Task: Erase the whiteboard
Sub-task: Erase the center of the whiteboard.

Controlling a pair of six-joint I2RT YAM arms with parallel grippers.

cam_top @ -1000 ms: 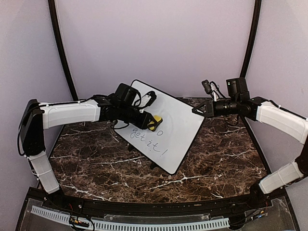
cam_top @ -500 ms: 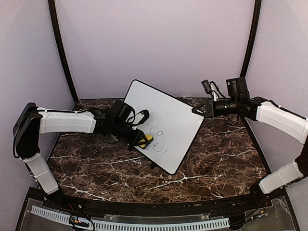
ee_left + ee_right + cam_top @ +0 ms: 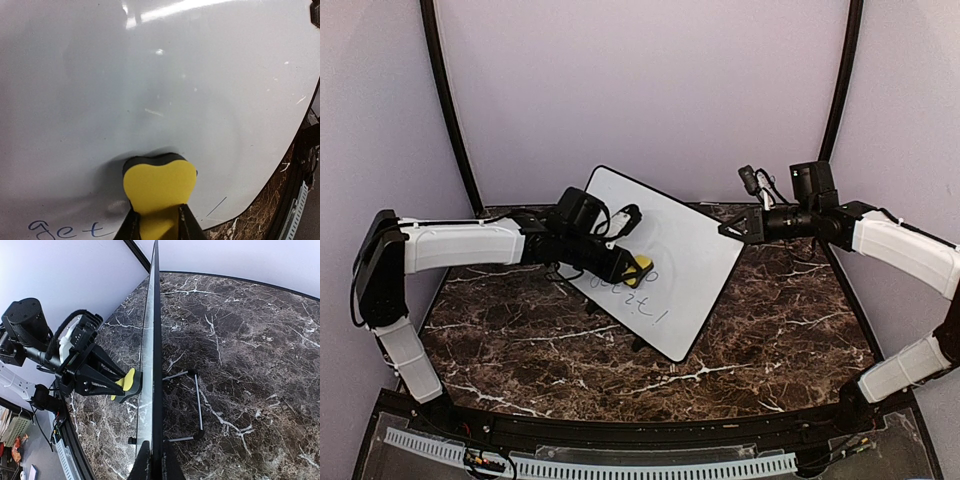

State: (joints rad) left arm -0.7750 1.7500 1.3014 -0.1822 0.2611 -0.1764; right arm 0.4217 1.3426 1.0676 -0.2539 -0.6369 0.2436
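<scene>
The whiteboard (image 3: 670,240) stands tilted on its stand on the marble table, with blue writing left on its lower part (image 3: 642,308). In the left wrist view its glossy face (image 3: 165,75) fills the frame, with "get" at the bottom left. My left gripper (image 3: 632,266) is shut on a yellow eraser (image 3: 159,186) whose dark pad presses against the board. My right gripper (image 3: 730,230) is shut on the board's right corner; in the right wrist view the board's black edge (image 3: 156,340) runs up from between the fingers (image 3: 142,465).
The board's silver metal stand (image 3: 196,405) rests on the brown marble table (image 3: 770,330) behind it. Purple walls and two black poles (image 3: 445,100) enclose the back. A white cable rail (image 3: 620,468) runs along the near edge.
My left gripper with the eraser swept down-left over the writing, then back up-right. The upper line of writing is wiped away but for an "o". The right arm has not moved.
</scene>
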